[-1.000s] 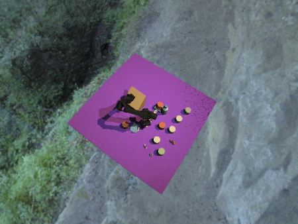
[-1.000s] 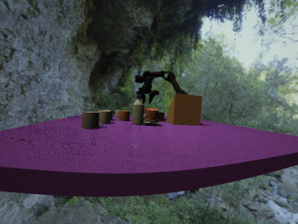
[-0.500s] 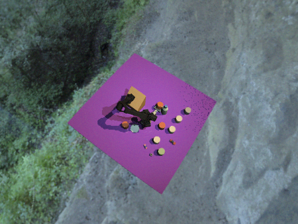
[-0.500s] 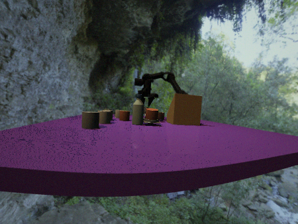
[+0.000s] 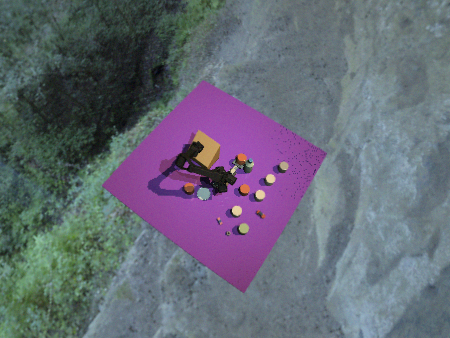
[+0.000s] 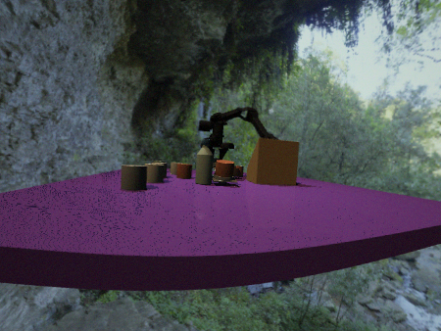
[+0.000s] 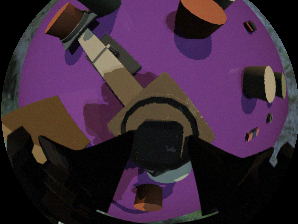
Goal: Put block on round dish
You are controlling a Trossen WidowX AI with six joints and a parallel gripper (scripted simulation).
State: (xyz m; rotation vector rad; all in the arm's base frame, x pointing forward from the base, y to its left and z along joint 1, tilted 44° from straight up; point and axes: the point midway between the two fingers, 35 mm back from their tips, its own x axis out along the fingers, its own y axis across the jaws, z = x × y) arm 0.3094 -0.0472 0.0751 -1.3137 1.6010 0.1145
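One orange-red cup [image 5: 189,188] [image 6: 238,170] [image 7: 148,197] stands on the table beside the pale round dish [image 5: 203,194] [image 7: 176,175]. The other orange-red cup [image 5: 241,158] [image 6: 224,168] [image 7: 65,21] stands on the far end of the balance [image 5: 233,171] [image 7: 107,61]. A dark block [image 7: 159,145] shows over the near end's square, ringed pan. My gripper [image 5: 226,185] [image 6: 217,156] [image 7: 161,138] is partly open at that end, with its fingers on either side of the block. A narrow strip of pan shows between the block and the right finger. The dish is partly hidden in the wrist view.
A large orange-brown wedge [image 5: 206,148] [image 6: 276,163] [image 7: 45,122] stands near the arm. A bottle [image 5: 249,166] [image 6: 204,167] is close to the far cup. Another orange-red cylinder [image 5: 244,189] [image 6: 184,170] [image 7: 200,17], several tan cylinders and small pieces stand off to one side.
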